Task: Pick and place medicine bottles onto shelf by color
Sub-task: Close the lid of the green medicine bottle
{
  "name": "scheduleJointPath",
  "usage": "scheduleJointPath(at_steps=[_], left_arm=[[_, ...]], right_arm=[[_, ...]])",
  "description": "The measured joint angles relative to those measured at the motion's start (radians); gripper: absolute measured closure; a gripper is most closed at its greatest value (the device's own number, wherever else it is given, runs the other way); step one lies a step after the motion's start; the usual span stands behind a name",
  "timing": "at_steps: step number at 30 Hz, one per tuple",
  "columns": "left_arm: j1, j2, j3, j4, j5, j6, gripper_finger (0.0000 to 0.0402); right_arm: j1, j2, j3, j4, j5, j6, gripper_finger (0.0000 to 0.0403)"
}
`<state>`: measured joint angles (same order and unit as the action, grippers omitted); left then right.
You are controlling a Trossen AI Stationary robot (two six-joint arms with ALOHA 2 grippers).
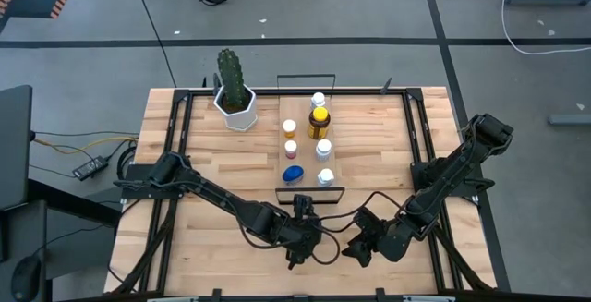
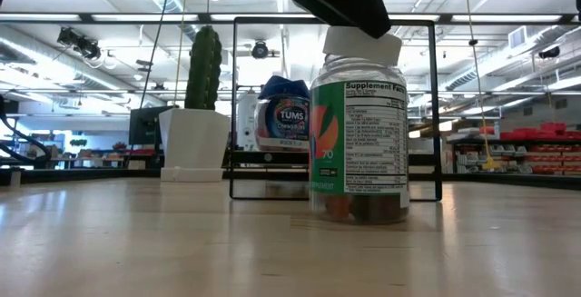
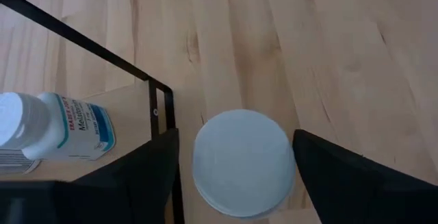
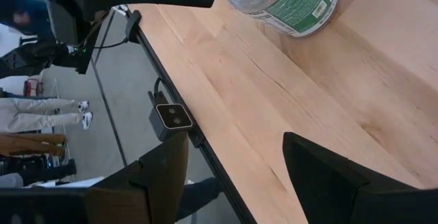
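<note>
A clear bottle with a green label [image 2: 359, 143] and a white cap [image 3: 239, 162] stands upright on the table, just before the near wire rail [image 1: 309, 191] of the light-wood shelf [image 1: 307, 159]. My left gripper [image 3: 236, 138] is open above it, one finger on each side of the cap; in the high view the gripper [image 1: 302, 217] hides the bottle. Several bottles stand on the shelf, among them an amber one with a yellow cap [image 1: 319, 118], a blue-lidded one [image 1: 293, 174] and a white-capped one [image 1: 325, 176]. My right gripper [image 1: 362, 244] waits open near the table's near edge. My left gripper comes from above, pointing down, with its fingers [image 3: 144, 172] on either side of the white cap [image 3: 205, 162]. A gap shows on one side; the other finger's edge lies right at the cap's rim, and I cannot tell whether it touches. The bottle stands upright on the table.
A white pot with a green cactus [image 1: 235, 94] stands on the table to the left of the shelf. A black frame [image 1: 175, 154] runs round the tabletop. Bare wood lies left and right of the shelf. In the right wrist view a person's legs [image 4: 41, 114] show beyond the table.
</note>
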<state>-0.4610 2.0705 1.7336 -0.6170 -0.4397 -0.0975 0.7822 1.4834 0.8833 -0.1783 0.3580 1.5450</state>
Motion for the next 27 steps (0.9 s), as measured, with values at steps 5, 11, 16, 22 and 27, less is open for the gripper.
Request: scheduleJointPath(at_steps=[5,11,16,22,27], left_arm=[[0.0,0.0,0.0,0.0,0.0,-0.001,0.0138],[0.0,0.0,0.002,0.002,0.031,-0.004,0.0165],[0.0,-0.001,0.002,0.001,0.035,-0.003,0.0183],[0.0,-0.001,0.002,-0.001,0.037,-0.004,0.0203],[-0.001,-0.001,0.002,0.0,0.036,-0.004,0.0219]], right_arm=[[0.0,0.0,0.0,0.0,0.0,0.0,0.0158],[0.0,0.0,0.0,0.0,0.0,0.0,0.0158],[0.0,0.0,0.0,0.0,0.0,0.0,0.0158],[0.0,0.0,0.0,0.0,0.0,0.0,0.0158],[0.0,0.0,0.0,0.0,0.0,0.0,0.0158]])
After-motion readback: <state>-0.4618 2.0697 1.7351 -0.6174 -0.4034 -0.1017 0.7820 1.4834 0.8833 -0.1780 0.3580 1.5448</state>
